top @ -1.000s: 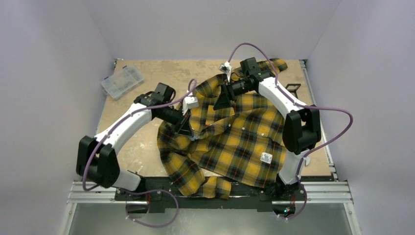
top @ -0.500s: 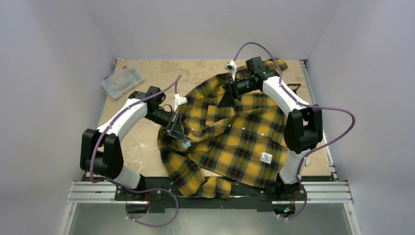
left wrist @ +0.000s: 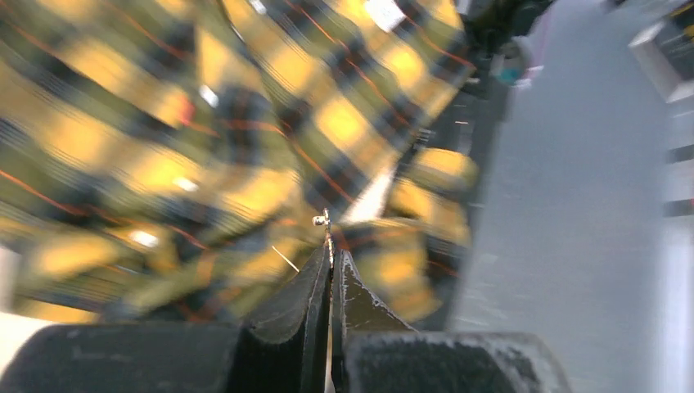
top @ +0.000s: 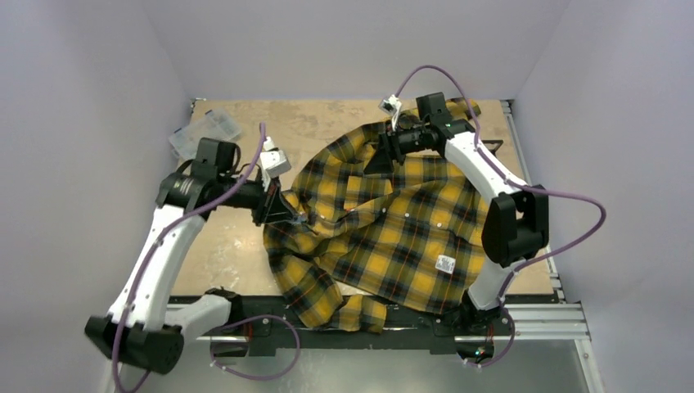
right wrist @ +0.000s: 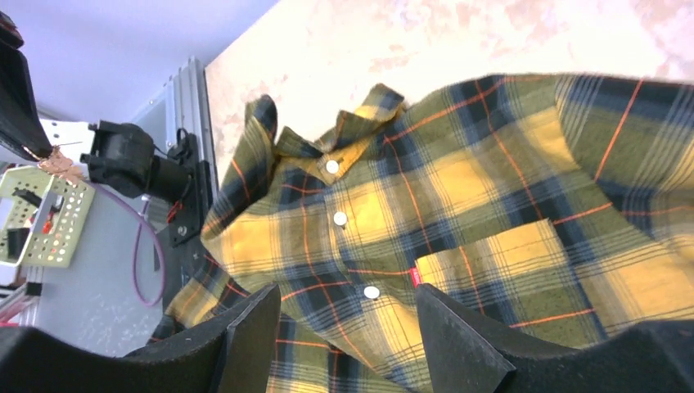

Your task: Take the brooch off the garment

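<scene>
The garment [top: 393, 233] lies spread on the table [top: 237, 254], and its near hem droops over the near edge. At its left edge my left gripper [top: 298, 219] is pinched almost closed on the brooch [left wrist: 321, 219]. The brooch is a flat snowflake shape, seen edge-on at the fingertips. Farther back, my right gripper [right wrist: 344, 299] hangs partly open over the shirt's far part.
</scene>
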